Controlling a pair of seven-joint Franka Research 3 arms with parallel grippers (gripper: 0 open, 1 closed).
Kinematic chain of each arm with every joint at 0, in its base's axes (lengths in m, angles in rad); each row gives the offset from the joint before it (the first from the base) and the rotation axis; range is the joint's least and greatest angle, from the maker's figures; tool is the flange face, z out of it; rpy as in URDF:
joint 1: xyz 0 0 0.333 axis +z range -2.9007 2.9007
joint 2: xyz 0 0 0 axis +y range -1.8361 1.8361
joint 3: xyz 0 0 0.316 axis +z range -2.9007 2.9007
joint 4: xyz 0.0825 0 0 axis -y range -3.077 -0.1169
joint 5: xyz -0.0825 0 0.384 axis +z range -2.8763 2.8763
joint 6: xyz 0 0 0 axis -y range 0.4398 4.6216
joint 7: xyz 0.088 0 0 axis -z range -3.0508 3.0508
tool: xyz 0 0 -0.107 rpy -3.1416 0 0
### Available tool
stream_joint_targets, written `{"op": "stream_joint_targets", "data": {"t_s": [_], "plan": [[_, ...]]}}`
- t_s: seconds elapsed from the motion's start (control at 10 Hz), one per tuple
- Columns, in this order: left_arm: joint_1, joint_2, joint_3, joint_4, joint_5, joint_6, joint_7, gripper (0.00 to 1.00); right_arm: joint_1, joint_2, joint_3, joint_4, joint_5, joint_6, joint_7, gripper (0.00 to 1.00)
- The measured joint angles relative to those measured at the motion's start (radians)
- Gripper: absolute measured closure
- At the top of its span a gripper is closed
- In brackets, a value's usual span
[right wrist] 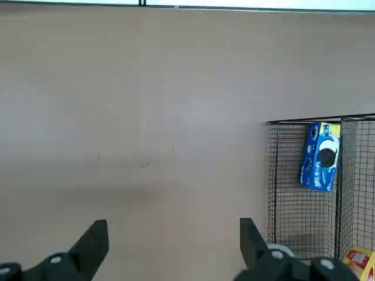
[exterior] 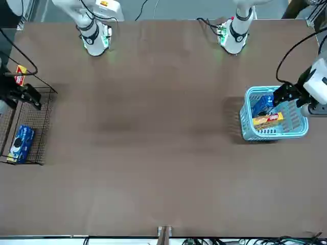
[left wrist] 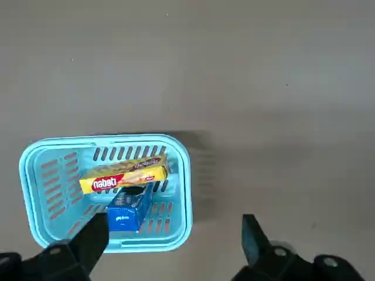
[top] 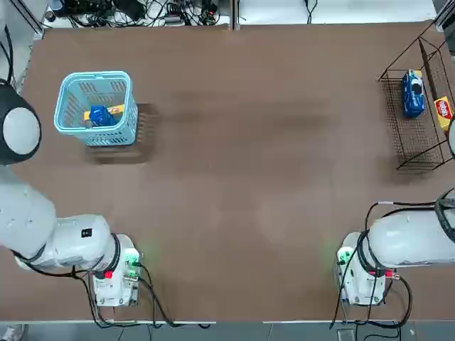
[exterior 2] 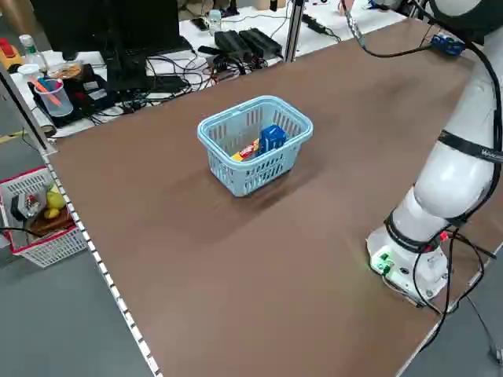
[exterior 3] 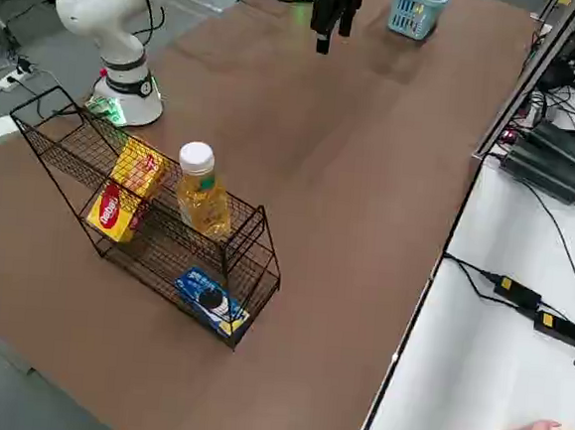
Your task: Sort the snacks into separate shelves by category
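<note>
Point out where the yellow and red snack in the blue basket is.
In the left wrist view, the yellow and red snack lies inside the light blue basket, right beside the blue packet.

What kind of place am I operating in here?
Probably a robotics lab or workshop: two white robot arms are mounted at one brown table, a cable tangle lies on the bench beyond, and a black monitor stands there.

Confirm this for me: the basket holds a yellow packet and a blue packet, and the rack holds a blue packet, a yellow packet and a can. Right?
Not quite: the rack holds a bottle with a white cap, not a can, as the right side view shows. The rest stands.
</note>
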Motion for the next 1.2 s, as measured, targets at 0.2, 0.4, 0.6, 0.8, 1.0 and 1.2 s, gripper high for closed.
{"op": "stream_joint_targets", "data": {"t_s": [0.2,0.4,0.6,0.8,1.0,1.2], "plan": [[0.002,0.000,0.000,0.000,0.000,0.000,0.000,0.00,0.000,0.000,0.000,0.000,0.000,-0.004,0.000,0.01],[0.003,0.001,0.003,-0.001,0.001,0.000,-0.005,0.00,0.000,0.000,0.004,0.004,0.000,-0.005,0.000,0.01],[0.044,0.018,0.010,-0.004,0.001,-0.001,-0.011,0.00,0.004,0.000,0.007,0.014,-0.001,-0.007,0.000,0.01],[0.121,0.043,0.014,-0.045,0.002,-0.005,-0.004,0.00,0.005,0.000,0.007,0.017,-0.001,-0.009,-0.003,0.01],[0.177,0.048,0.014,-0.129,0.002,0.050,0.001,0.00,0.004,0.000,0.004,0.017,-0.001,-0.008,-0.004,0.01],[0.185,0.002,0.012,-0.280,0.002,0.166,0.002,0.00,0.000,0.000,0.002,0.020,0.035,0.006,-0.004,0.01]]}}
